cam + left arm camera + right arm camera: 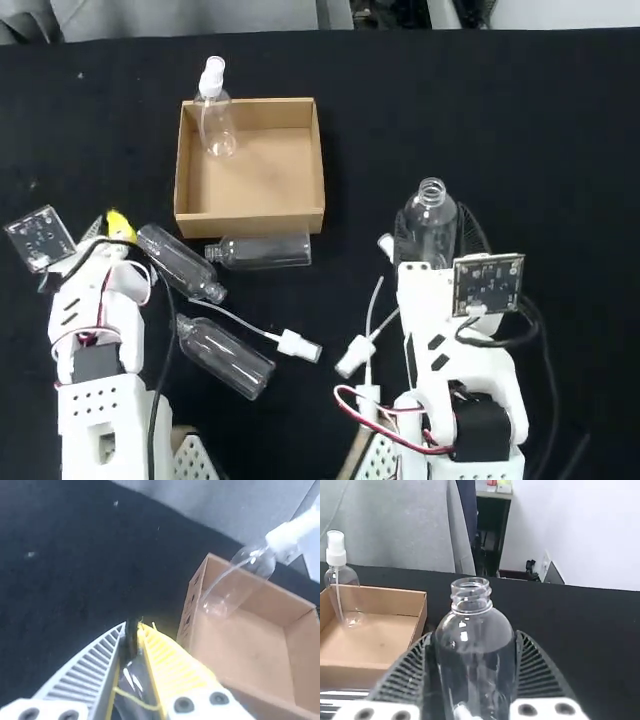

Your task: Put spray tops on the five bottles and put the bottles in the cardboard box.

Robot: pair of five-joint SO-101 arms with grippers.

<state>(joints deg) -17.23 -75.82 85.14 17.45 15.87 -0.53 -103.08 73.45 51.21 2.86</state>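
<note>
An uncapped clear bottle (431, 215) (472, 630) stands upright in my right gripper (430, 245) (474, 647), which is shut on its body. A capped bottle (215, 115) (240, 575) (340, 587) stands in the back left corner of the cardboard box (300, 170) (260, 645) (380, 645). Three uncapped bottles lie on the table: one (182, 263) beside my left gripper (118, 228) (132, 627), one (263, 250) along the box's front wall, one (225, 355) nearer the front. My left gripper's fingertips meet, with clear glints in the gap behind them.
Four loose spray tops with long tubes lie on the black cloth between the arms, one (298, 345) by the nearest bottle and three (355, 352) by the right arm. Open cloth stretches right of the box.
</note>
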